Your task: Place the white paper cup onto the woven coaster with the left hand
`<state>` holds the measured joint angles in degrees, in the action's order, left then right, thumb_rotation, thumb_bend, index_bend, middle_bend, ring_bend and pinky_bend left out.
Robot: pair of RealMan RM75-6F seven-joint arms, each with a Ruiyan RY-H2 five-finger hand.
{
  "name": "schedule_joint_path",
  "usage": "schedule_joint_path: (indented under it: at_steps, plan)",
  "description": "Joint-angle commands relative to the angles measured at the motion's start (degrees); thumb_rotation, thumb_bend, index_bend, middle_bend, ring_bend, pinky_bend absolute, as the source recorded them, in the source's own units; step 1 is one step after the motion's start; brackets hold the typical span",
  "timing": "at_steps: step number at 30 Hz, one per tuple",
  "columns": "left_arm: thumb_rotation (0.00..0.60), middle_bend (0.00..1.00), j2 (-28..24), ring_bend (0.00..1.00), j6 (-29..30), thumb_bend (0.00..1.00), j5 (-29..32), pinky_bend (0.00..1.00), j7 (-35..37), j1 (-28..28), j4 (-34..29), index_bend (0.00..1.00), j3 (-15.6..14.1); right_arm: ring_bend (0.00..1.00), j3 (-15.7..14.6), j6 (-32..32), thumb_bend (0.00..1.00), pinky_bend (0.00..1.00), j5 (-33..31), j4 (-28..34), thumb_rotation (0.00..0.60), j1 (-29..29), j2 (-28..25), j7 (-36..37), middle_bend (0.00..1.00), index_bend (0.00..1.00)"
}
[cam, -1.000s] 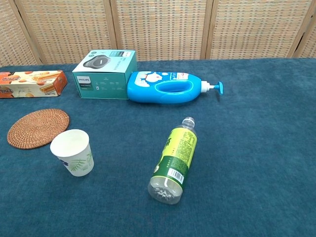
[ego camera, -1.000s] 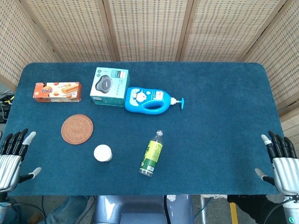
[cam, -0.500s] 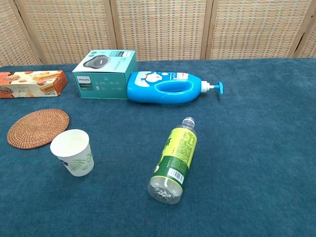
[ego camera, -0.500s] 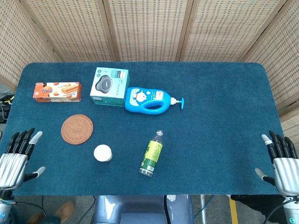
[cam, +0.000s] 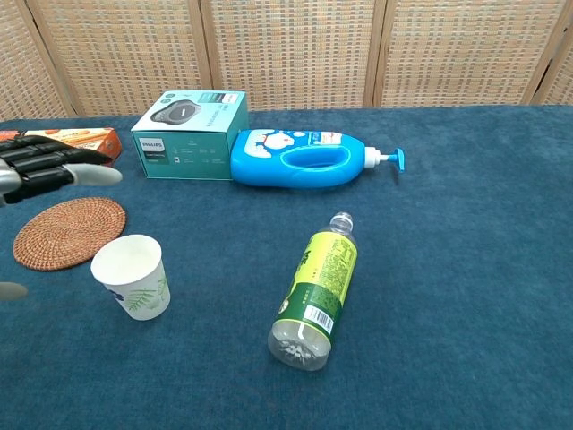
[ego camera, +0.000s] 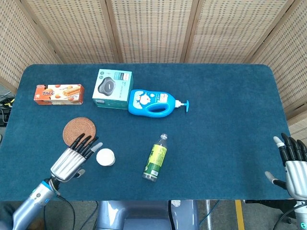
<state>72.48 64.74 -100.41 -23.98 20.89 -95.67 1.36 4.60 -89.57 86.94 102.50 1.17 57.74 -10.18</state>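
Note:
The white paper cup (ego camera: 105,157) (cam: 132,277) with a green leaf print stands upright on the blue cloth, just right of and nearer than the round woven coaster (ego camera: 79,132) (cam: 69,232). My left hand (ego camera: 74,157) (cam: 49,170) hovers just left of the cup with fingers spread, open and holding nothing; its fingertips reach over the coaster's near edge. My right hand (ego camera: 293,165) stays at the table's near right corner, open and empty.
A green-labelled plastic bottle (ego camera: 156,158) lies on its side right of the cup. Behind lie a blue pump bottle (ego camera: 153,103), a teal box (ego camera: 112,88) and an orange biscuit box (ego camera: 58,94). Woven screens back the table.
My left hand has swung in from the table's near left edge to a spot beside the cup. The right hand has shifted slightly to the right. The cup and coaster have not moved.

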Motion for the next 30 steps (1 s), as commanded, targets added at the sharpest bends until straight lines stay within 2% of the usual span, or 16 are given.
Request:
schedule_joint_path:
  at_steps: [1,8,12,14,15,17,19,22,25,30]
  plan:
    - [0.600,0.00,2.3,0.00,-3.7,0.00,-0.5,0.00,-0.1,3.4,1.9,0.00,0.4,0.00,0.1,0.3,0.00,0.00,-0.3,-0.1,0.600,0.1,0.1,-0.2,0.00,0.07]
    - [0.600,0.00,4.9,0.00,-8.1,0.00,2.3,0.03,-2.1,6.8,4.6,0.00,1.4,0.00,0.3,0.8,0.00,0.00,-1.2,-0.5,0.600,0.3,0.3,-0.4,0.00,0.07]
    - [0.600,0.00,6.8,0.04,-8.5,0.00,3.5,0.19,-1.0,8.0,5.9,0.00,1.9,0.00,0.4,1.2,0.00,0.00,-1.6,-0.7,0.600,0.5,0.5,-0.7,0.00,0.07]
    - [0.600,0.06,7.9,0.12,-8.6,0.00,3.8,0.26,-0.3,8.5,7.1,0.01,1.9,0.00,0.4,1.4,0.00,0.00,-1.7,-0.8,0.600,0.6,0.7,-0.9,0.00,0.07]
    - [0.600,0.12,8.3,0.19,-8.6,0.00,3.9,0.30,-0.2,8.9,7.7,0.03,2.0,0.00,0.3,1.5,0.00,0.00,-1.8,-0.8,0.600,0.7,0.7,-1.0,0.00,0.07]
    - [0.600,0.23,9.1,0.28,-8.9,0.00,4.3,0.34,-0.2,9.4,8.8,0.10,2.0,0.00,0.3,1.6,0.00,0.00,-1.8,-0.9,0.600,0.7,0.9,-1.2,0.00,0.07]
    - [0.600,0.35,9.5,0.38,-9.1,0.00,4.6,0.37,0.0,9.9,9.5,0.20,1.9,0.00,0.3,1.6,0.00,0.00,-1.9,-0.9,0.600,0.8,0.9,-1.3,0.00,0.07]
    - [0.600,0.46,9.9,0.47,-9.5,0.00,4.8,0.39,0.8,10.6,10.1,0.30,1.6,0.00,0.4,1.7,0.00,0.00,-2.1,-0.9,0.600,0.8,1.0,-1.4,0.00,0.07]
    - [0.600,0.50,10.2,0.52,-9.4,0.00,4.9,0.41,2.2,11.0,10.3,0.35,1.4,0.00,0.4,1.8,0.00,0.00,-2.2,-0.9,0.600,0.8,1.0,-1.4,0.00,0.07]
    - [0.600,0.51,10.2,0.52,-8.9,0.00,5.3,0.41,3.5,11.3,10.8,0.36,1.3,0.00,0.4,1.9,0.00,0.00,-2.3,-1.0,0.600,0.9,1.0,-1.3,0.00,0.07]
